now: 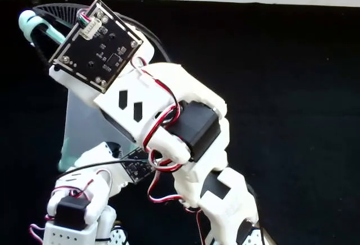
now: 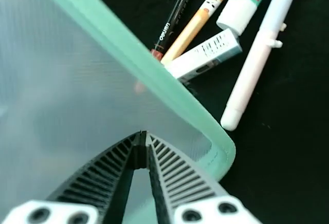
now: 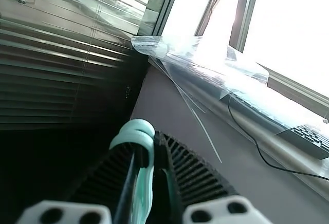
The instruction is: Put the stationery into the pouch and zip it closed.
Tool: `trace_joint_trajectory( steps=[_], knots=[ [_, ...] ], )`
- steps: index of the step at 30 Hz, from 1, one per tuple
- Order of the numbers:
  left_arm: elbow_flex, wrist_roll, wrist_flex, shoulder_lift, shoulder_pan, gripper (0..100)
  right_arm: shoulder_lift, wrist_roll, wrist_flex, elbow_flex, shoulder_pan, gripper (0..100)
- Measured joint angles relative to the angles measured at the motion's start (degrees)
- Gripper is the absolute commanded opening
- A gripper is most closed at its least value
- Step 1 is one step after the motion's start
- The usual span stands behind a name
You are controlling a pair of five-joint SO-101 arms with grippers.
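Your right arm (image 1: 185, 121) is reared up high over the black surface (image 1: 292, 87). Its wrist is tipped back, so the green-black camera board (image 1: 101, 42) faces the high view. The right jaws are clamped narrowly on the pouch's mint-green strap (image 3: 134, 134), a soft loop. In your right wrist view the strap's loop shows at the jaw tips, before slatted blinds (image 3: 51, 39) and a bright window (image 3: 288, 23).

Your left arm (image 1: 79, 200) sits low at the near-left corner, folded down by the pouch (image 2: 61, 90). The pouch is a frosted, translucent sheet with a soft mint-green border and a rounded corner, and it is held up off the surface beside that arm. The ribbed black left jaws are drawn together to a sliver, their tips meeting on the frosted sheet just inside the corner.

Beside the pouch's mint edge the stationery lies loose on the surface:
- A slim black pencil (image 2: 172, 16) and an orange pencil (image 2: 203, 13) run under the border.
- A small white rectangular case (image 2: 205, 54) shows at the border.
- A mint-and-white glue stick (image 2: 241, 0) lies a little further out.
- A long glossy white pen (image 2: 259, 49) is farthest from the pouch.
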State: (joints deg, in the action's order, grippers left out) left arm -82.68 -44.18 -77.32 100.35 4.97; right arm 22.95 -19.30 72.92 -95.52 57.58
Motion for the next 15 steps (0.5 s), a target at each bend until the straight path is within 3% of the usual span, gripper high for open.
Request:
trace_joint_trajectory(
  steps=[7,15],
  knots=[
    [-6.24,-0.53,10.55,-0.18,0.09,1,-1.67,-1.67,-3.69,0.00,0.09,0.6],
    [-6.95,-0.62,16.97,-0.53,0.09,1,-3.08,-1.76,-4.84,0.00,0.44,0.6]
  ],
)
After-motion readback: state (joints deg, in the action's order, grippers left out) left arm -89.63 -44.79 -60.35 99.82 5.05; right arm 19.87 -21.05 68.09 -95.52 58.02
